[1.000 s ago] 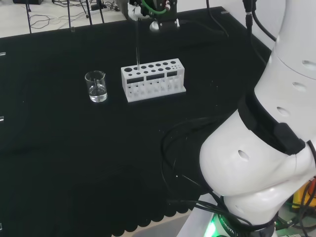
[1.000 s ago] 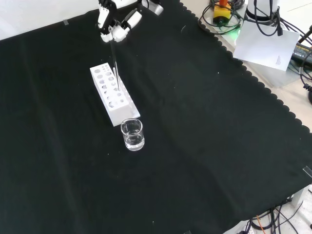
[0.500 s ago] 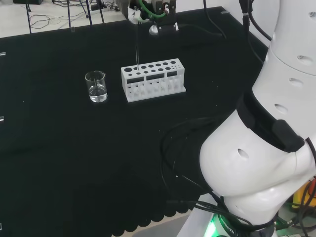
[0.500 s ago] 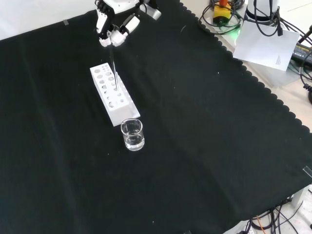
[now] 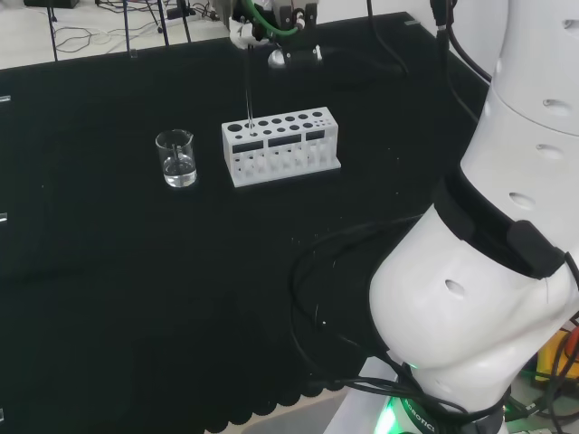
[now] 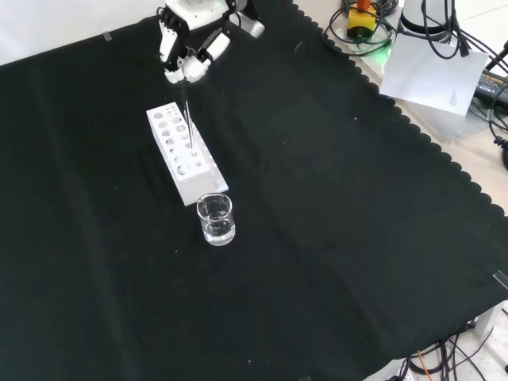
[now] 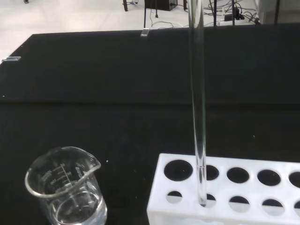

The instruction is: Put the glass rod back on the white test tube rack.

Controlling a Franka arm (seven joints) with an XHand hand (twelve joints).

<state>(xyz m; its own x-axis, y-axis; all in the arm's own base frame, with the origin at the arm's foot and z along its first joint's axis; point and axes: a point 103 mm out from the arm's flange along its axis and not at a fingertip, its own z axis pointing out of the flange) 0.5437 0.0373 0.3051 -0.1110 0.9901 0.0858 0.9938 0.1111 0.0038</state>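
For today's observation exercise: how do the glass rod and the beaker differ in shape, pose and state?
The glass rod is long and thin; the beaker is short and wide. The rod hangs upright from the hand, its tip at the white test tube rack; the beaker stands free on the cloth. The beaker holds clear liquid; the rod holds none. Both are clear glass.

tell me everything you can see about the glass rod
The glass rod is a thin, straight, clear stick, close to upright. The hand pinches its top end between curled fingers. In the wrist view its lower tip sits at the top of the white test tube rack, at or just inside one of the holes near the end that faces the beaker; how deep it reaches cannot be told. It looks clean and whole, and nothing else touches it.
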